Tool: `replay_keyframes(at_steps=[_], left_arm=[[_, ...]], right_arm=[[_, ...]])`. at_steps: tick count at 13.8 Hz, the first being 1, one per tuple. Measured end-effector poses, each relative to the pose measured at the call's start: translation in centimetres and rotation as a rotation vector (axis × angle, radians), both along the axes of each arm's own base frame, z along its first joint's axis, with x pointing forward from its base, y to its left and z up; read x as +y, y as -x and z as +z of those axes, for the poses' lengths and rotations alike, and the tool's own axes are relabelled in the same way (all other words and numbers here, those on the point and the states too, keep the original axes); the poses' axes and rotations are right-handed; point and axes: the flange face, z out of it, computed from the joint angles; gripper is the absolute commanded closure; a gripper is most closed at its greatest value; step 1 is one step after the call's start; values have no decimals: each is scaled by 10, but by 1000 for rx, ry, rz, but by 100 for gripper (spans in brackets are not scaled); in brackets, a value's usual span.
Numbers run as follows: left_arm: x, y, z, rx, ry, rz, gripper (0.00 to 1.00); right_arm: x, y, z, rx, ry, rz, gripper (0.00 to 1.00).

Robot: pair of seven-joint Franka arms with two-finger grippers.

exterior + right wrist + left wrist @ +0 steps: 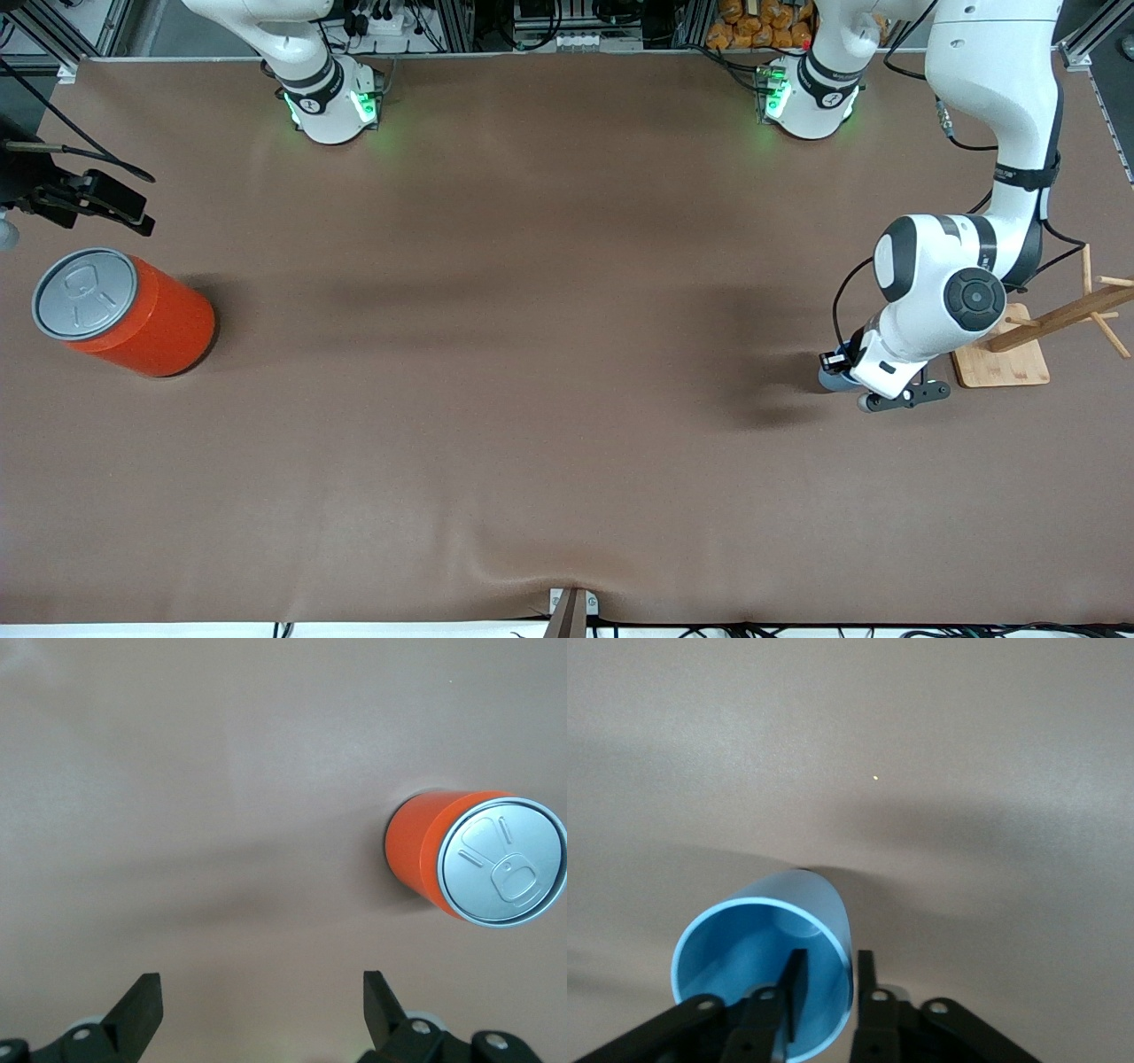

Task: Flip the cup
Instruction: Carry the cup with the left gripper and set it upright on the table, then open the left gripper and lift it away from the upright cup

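Left gripper (830,992) is letting go of the cup's rim — one finger (796,988) inside the mouth, the other outside, opening around the thin wall. Cup is at the left arm's end of the table, standing on the brown mat (532,354), beside a wooden stand (1005,359); its mouth is toward the wrist camera. Likely light, stiff, smooth plastic — a rim pinch should hold, though it may swivel when turned. Right gripper (261,1005) waits wide open and empty near the orange can (474,864).
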Motion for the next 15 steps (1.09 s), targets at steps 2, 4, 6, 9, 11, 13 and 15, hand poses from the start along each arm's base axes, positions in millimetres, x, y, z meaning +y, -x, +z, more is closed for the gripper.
replay_keyframes(at_steps=[2, 4, 6, 9, 11, 13, 15], left_arm=[[0, -4, 7, -16, 2, 1, 0], [2, -13, 24, -49, 6, 5, 0], [8, -20, 55, -82, 16, 15, 0], [28, -20, 118, -95, 38, 3, 0], [46, -12, 162, -97, 54, -34, 0], [64, 2, 201, -97, 69, -50, 0], [77, 17, 230, -90, 75, -75, 0]], right_arm=[[0, 0, 0, 0, 0, 0, 0], [0, 0, 0, 0, 0, 0, 0], [0, 0, 0, 1, 0, 0, 0], [0, 0, 0, 3, 0, 0, 0], [0, 0, -1, 6, 0, 0, 0], [0, 0, -1, 6, 0, 0, 0], [0, 1, -1, 7, 0, 0, 0]])
